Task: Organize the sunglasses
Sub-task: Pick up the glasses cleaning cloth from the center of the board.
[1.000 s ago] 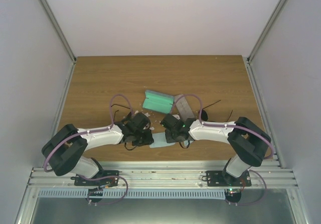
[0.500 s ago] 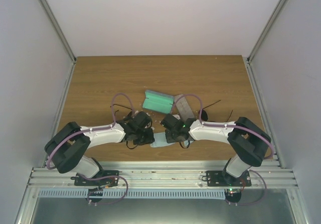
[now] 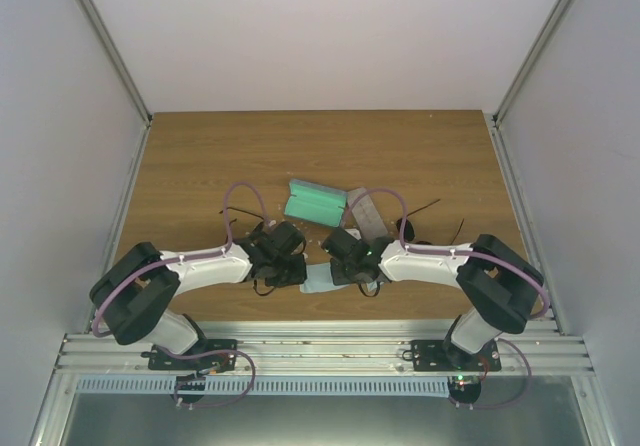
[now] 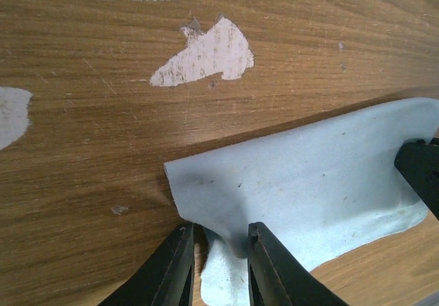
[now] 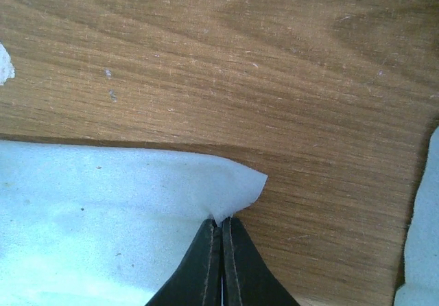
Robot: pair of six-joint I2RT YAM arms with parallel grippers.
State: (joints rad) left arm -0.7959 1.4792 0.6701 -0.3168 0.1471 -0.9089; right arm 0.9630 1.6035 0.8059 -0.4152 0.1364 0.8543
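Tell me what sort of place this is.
Probably a lab robot test cell, not a home or shop. Plain white panel walls in metal framing box in a worn wooden table, and the left arm and right arm are bolted to an aluminium rail at its near edge.
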